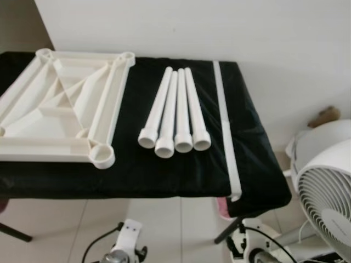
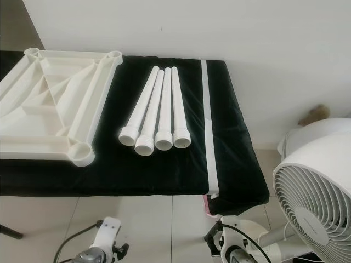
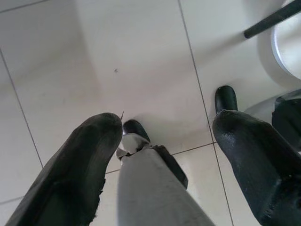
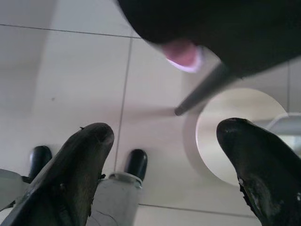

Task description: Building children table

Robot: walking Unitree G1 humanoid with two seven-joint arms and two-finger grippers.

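Note:
A white plastic table top (image 1: 107, 104) lies upside down on the left of a black-covered table (image 1: 164, 175), with round sockets at its corners. Beside it, several white tube legs (image 1: 175, 115) lie side by side, wide ends toward me. A long white strip (image 1: 226, 126) runs along the cloth to their right. Both arms hang below the table's front edge. My left gripper (image 3: 169, 125) is open over the tiled floor, and my right gripper (image 4: 167, 132) is open too, with nothing between the fingers of either.
A white fan (image 1: 323, 192) stands on the floor at the right, close to the table's corner; its round base (image 4: 235, 136) is by a black table leg (image 4: 202, 92). A pink object (image 4: 181, 52) sits under the table. A white wall runs behind.

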